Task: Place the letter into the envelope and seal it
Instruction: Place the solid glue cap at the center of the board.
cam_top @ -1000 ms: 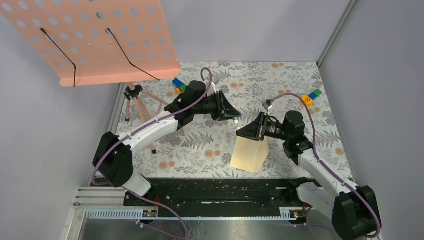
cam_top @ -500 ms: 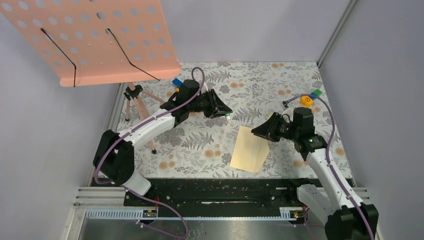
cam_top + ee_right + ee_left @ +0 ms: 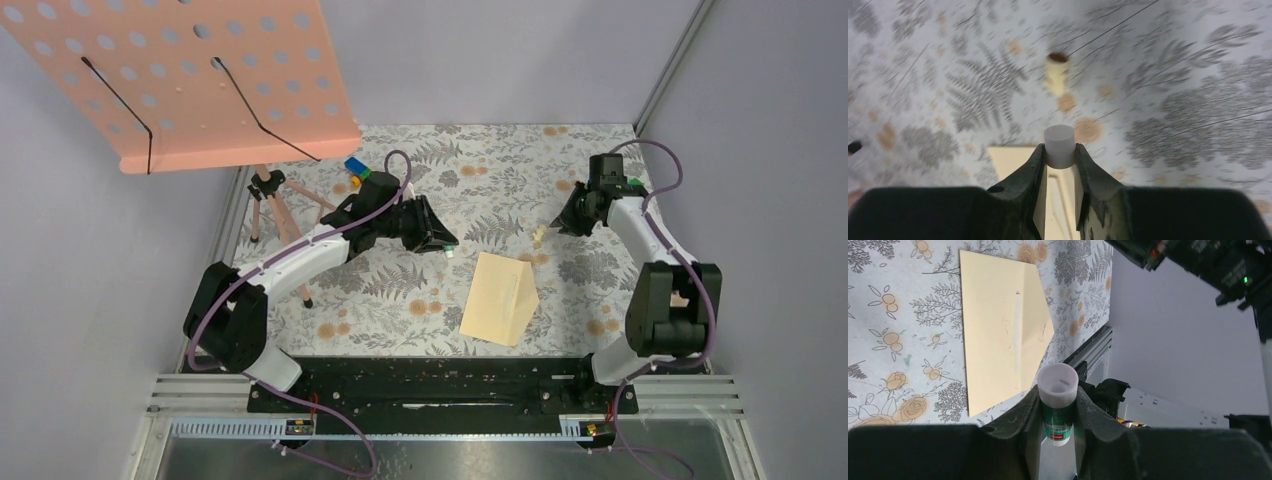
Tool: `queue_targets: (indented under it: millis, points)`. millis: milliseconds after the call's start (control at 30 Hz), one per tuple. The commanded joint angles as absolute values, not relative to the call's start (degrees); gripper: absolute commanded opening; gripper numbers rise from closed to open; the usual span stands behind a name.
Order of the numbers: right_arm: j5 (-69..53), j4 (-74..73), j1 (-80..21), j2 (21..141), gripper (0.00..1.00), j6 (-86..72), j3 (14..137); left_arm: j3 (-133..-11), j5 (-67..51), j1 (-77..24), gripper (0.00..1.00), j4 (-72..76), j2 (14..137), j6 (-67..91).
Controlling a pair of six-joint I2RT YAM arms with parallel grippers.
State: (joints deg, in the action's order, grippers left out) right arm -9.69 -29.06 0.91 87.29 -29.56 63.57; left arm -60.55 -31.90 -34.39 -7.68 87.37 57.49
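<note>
From above, neither grip is clear. The left wrist view shows the left end effector clamped on an uncapped glue stick. The blurred right wrist view shows the right end effector clamped on a white cap. The envelope, tan with a pointed flap, lies flat on the worktop between the arms.

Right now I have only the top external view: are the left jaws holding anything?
Observer: Yes. The left jaws are shut on a glue stick, white top, green label.
Operator: And the right jaws?
Observer: Shut on a small pale cylinder, perhaps its cap.
Operator: That speck near them?
Observer: A small cream tube with a dark open end, lying beyond the envelope.
</note>
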Motion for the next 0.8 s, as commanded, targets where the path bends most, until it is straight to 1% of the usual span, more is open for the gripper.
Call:
queue_targets:
  millis: [0, 167, 300, 467, 600, 767]
  points:
    - [4.2, -35.9, 4.6, 92.7, 0.0, -24.4, 71.1, -63.2, -33.4, -34.9, 0.0, -6.6, 84.1, 56.1]
    - [14.3, -41.0, 5.7, 100.5, 0.0, -21.5, 80.2, -61.9, -34.0, -35.3, 0.0, -5.3, 83.5, 57.0]
    - [15.4, -42.8, 6.4, 105.9, 0.0, -20.2, 83.7, -60.9, -34.1, -35.3, 0.0, -4.3, 82.9, 57.7]
    - [11.3, -41.3, 6.5, 109.9, 0.0, -19.5, 83.8, -61.4, -34.7, -35.3, 0.0, -4.5, 83.1, 57.7]
    - [6.0, -37.2, 6.4, 110.4, 0.01, -18.4, 80.6, -61.9, -34.3, -35.3, 0.0, -6.0, 83.0, 56.8]
    - [4.2, -35.1, 6.3, 110.8, 0.01, -16.9, 79.0, -61.7, -34.1, -35.3, 0.0, -5.9, 83.2, 57.2]
